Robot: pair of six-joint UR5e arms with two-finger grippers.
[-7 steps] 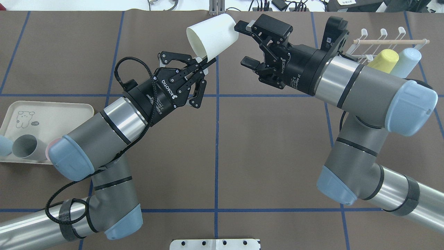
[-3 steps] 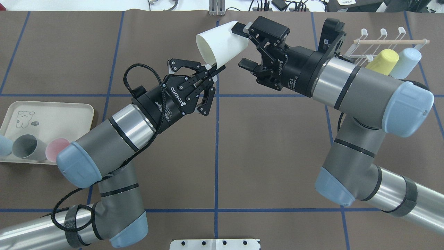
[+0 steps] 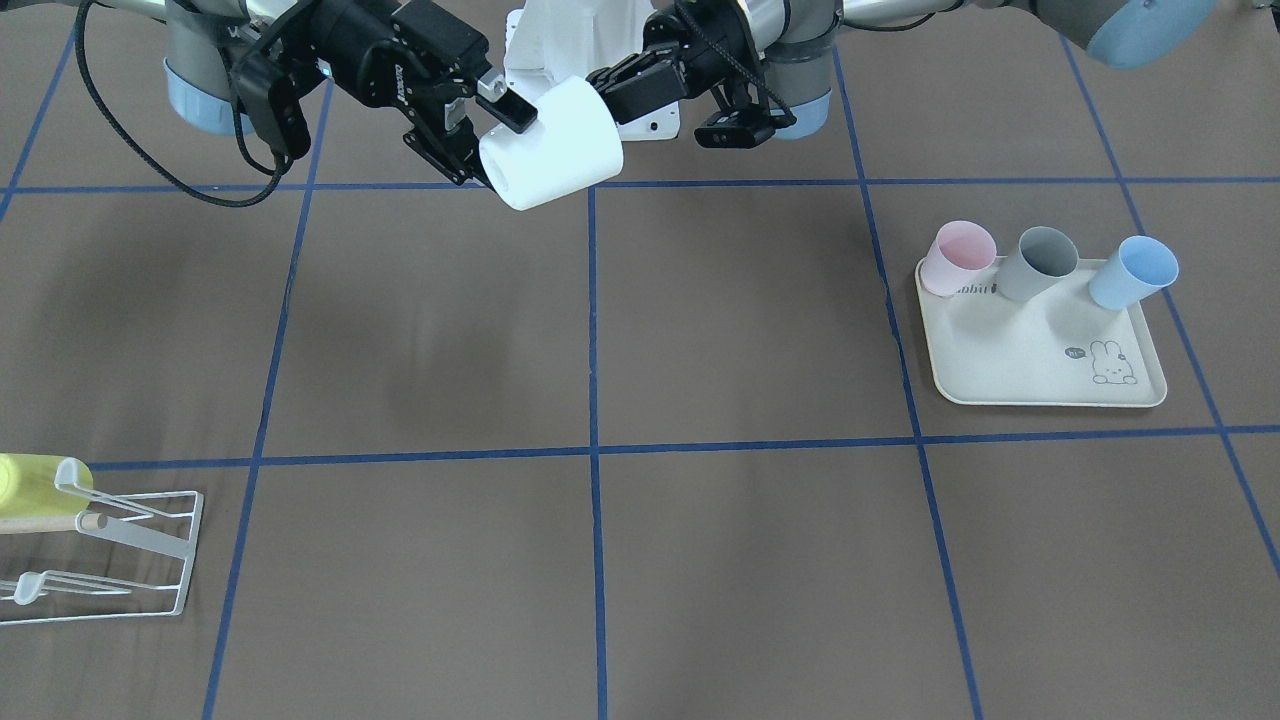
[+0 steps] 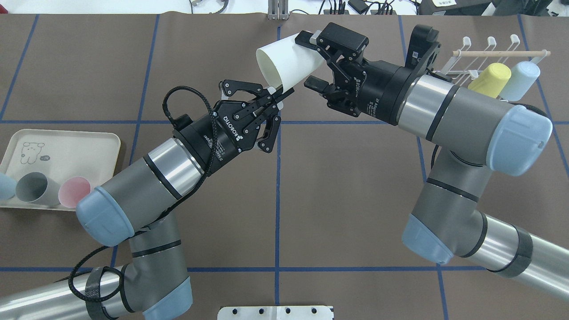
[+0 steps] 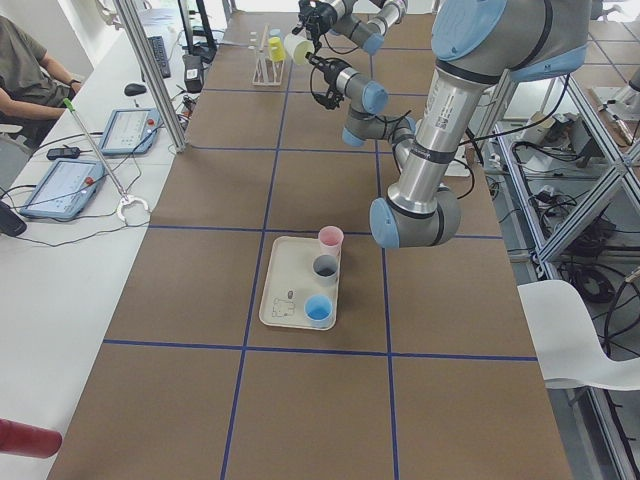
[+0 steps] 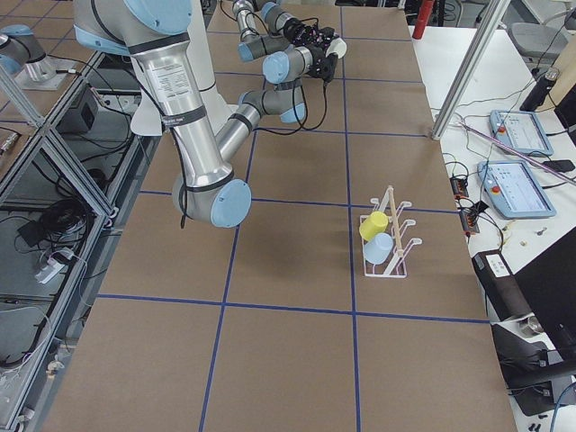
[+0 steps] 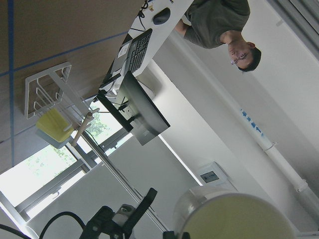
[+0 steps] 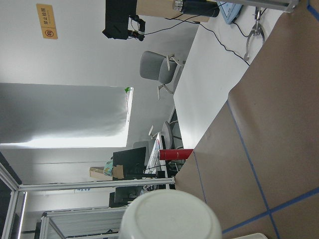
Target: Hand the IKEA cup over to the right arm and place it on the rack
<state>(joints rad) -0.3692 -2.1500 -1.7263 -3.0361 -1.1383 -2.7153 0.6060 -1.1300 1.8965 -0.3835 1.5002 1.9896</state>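
My left pincer (image 4: 278,92) grips the white cup (image 4: 284,62) by its rim; my right pincer (image 4: 309,60), released, straddles its base.

The left arm (image 4: 133,186) and right arm (image 4: 458,111) stretch forward, wrists angled toward each other. The left gripper (image 4: 276,92) pinches the rim of the white cup (image 4: 286,62). The right gripper (image 4: 308,60) has its jaws spread, straddling the cup's closed end.

Brown table (image 4: 355,200) gridded with blue tape lines (image 4: 278,200); a white desk (image 5: 60,300) runs alongside. A grey office chair (image 8: 154,67) stands before a white wall (image 8: 75,59); daylight enters through a window (image 7: 40,169) with greenery outside.
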